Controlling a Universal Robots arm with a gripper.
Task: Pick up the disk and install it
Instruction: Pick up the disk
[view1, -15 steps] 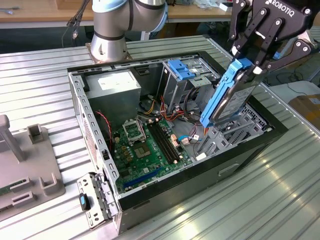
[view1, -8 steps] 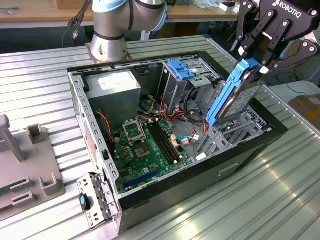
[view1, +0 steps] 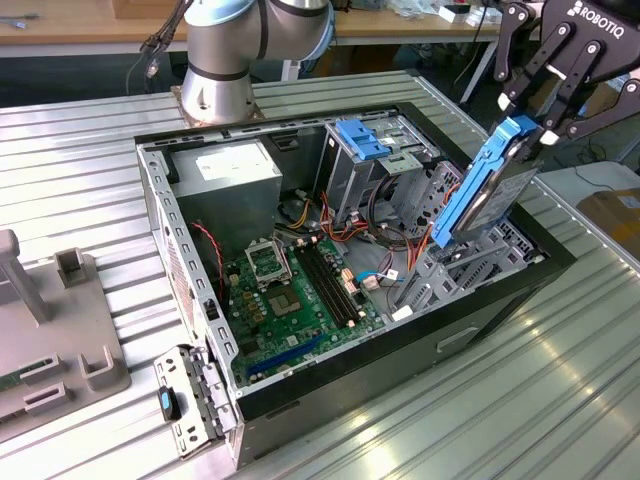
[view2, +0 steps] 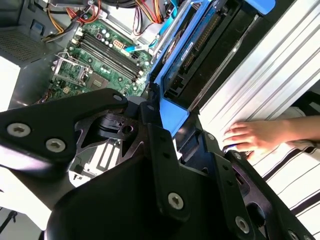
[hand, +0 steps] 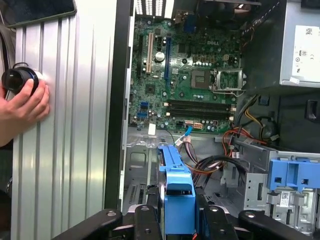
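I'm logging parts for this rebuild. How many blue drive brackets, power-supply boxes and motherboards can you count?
Blue drive brackets: 2, one on the disk held by the gripper, and a second bracket inside the case
Power-supply box: 1
Motherboard: 1
Total: 4

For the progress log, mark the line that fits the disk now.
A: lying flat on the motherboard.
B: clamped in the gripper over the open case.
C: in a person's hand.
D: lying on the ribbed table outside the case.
B: in the exterior view the gripper is shut on the disk, which stands tilted on edge over the open case, off the motherboard.
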